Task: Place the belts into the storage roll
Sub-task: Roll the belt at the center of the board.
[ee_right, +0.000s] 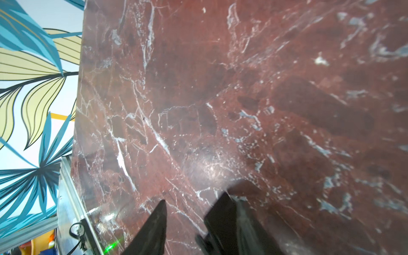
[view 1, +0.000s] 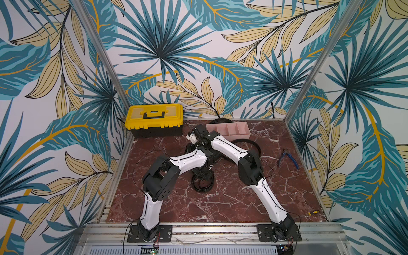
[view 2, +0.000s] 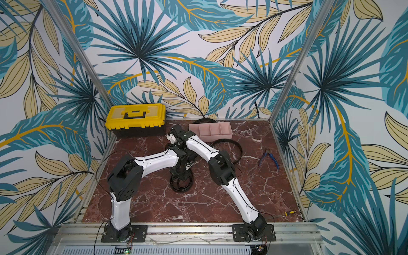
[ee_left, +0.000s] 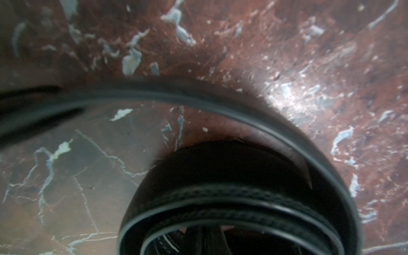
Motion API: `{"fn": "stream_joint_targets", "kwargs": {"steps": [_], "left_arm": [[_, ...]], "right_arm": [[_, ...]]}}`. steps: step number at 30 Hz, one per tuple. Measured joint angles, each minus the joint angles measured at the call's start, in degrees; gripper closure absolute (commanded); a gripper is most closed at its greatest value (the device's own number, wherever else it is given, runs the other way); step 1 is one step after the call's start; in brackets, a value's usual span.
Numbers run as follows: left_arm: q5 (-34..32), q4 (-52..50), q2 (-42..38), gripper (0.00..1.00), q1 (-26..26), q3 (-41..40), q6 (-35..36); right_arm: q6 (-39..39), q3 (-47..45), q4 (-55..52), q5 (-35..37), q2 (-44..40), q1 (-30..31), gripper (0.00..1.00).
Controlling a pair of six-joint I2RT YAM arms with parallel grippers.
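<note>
One black belt lies as a loose coil (view 1: 203, 184) (view 2: 181, 184) on the marble mid-table. My left gripper (view 1: 202, 174) points down into it. In the left wrist view the coil's strands (ee_left: 220, 198) cross right in front of the jaws and hide the fingers, which are shut on the belt. A second belt (view 1: 256, 146) (view 2: 239, 150) curves loosely in front of and behind the storage roll (view 1: 240, 135) (view 2: 220, 137), a pale pink divided tray that holds nothing. My right gripper (ee_right: 194, 197) (view 1: 192, 135) hovers left of the tray, open with nothing between its fingers.
A yellow-and-black toolbox (view 1: 154, 120) stands shut at the back left, close to the right gripper. Blue-handled pliers (view 1: 287, 156) lie to the right and a small screwdriver (view 1: 313, 212) at the front right edge. The two forearms nearly cross mid-table.
</note>
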Motion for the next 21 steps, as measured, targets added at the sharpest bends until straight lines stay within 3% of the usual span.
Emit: {"fn": "stream_joint_targets", "kwargs": {"steps": [8, 14, 18, 21], "left_arm": [[0.0, 0.5, -0.3, 1.0, 0.0, -0.4, -0.2], [-0.2, 1.1, -0.6, 1.0, 0.0, -0.9, -0.2], [-0.2, 1.1, -0.6, 1.0, 0.0, -0.9, -0.3], [-0.5, 1.2, -0.6, 1.0, 0.0, -0.9, -0.3]], "right_arm": [[1.6, -0.2, 1.5, 4.5, -6.7, -2.8, 0.42], [2.1, -3.5, 1.6, 16.9, -16.0, -10.8, 0.41], [5.4, -21.9, 2.4, 32.2, -29.9, -15.8, 0.42], [9.6, -40.1, 5.0, 37.7, -42.4, -16.8, 0.43]]}}
